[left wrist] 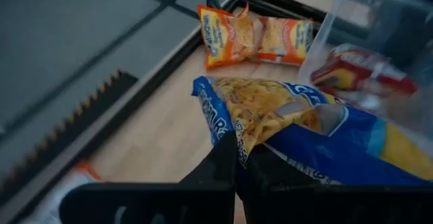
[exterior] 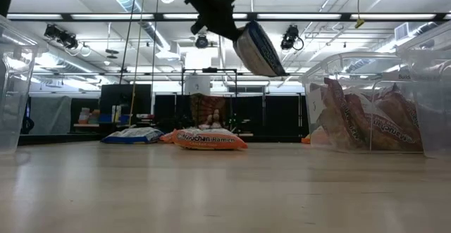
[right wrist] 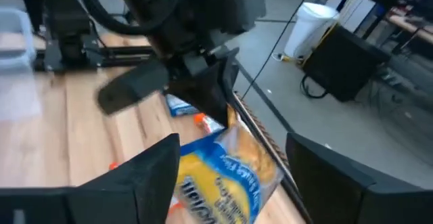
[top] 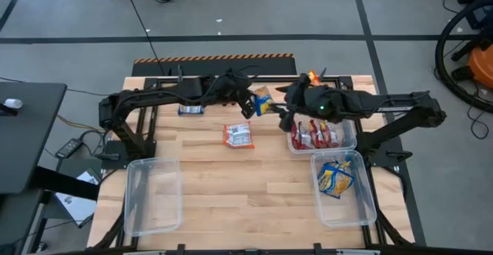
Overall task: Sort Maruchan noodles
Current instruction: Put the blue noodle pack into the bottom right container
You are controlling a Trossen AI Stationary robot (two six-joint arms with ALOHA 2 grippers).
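Near the upper middle of the high view, the left hand (top: 250, 105) is pinched tight on the edge of a blue-and-yellow noodle packet (top: 263, 101), holding it in the air above the desk (top: 231, 186). The right hand (top: 283, 110) sits just beside the packet with its fingers spread wide, not gripping it. A red packet (top: 238, 135) lies flat at mid-desk.

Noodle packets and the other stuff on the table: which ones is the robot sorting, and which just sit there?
Job:
blue-and-yellow packet, shut in left end effector
open right end effector
red packet on table
blue packet
orange packet

Lying about:
empty bin
cables
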